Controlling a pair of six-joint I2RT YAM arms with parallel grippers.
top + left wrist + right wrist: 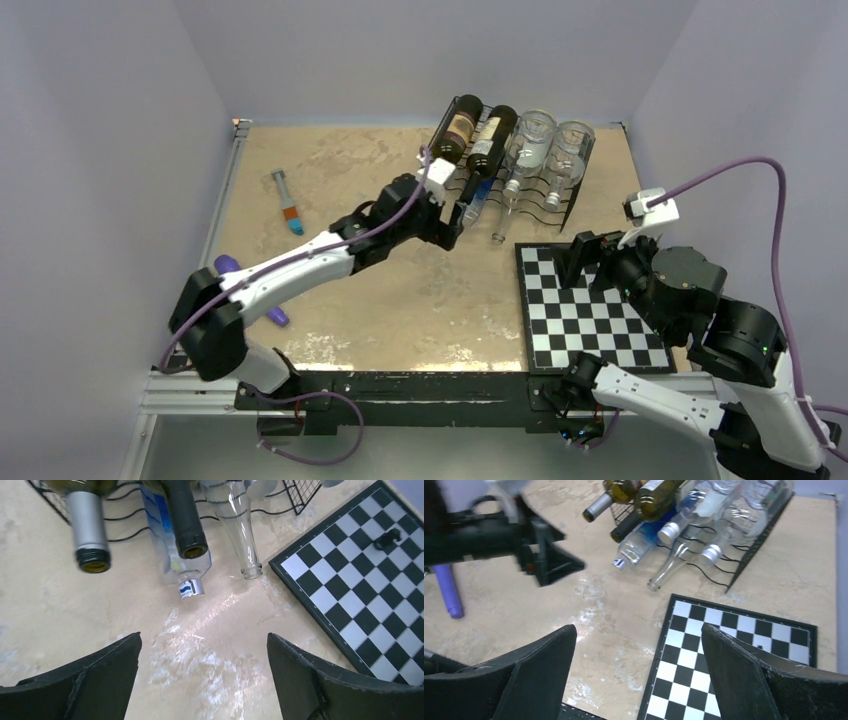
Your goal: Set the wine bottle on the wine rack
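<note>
The black wire wine rack [572, 198] stands at the back of the table. Two dark wine bottles lie side by side on its upper row, necks toward me: one with a tan label [457, 130] and silver neck [89, 527], one with a white label [492, 138] and black neck [185, 522]. Two clear bottles [548, 152] fill the other slots, and a blue-labelled clear bottle [172, 560] lies below. My left gripper [455, 222] hovers just in front of the necks, open [204, 640], with nothing between its fingers. My right gripper [639, 630] is open over the chessboard's left edge.
A black-and-white chessboard [590, 310] lies at the right front, with a small dark piece [387, 539] on it. A purple object [250, 290] lies under the left arm, and a small orange-and-blue brush [288, 203] at the back left. Walls close in three sides.
</note>
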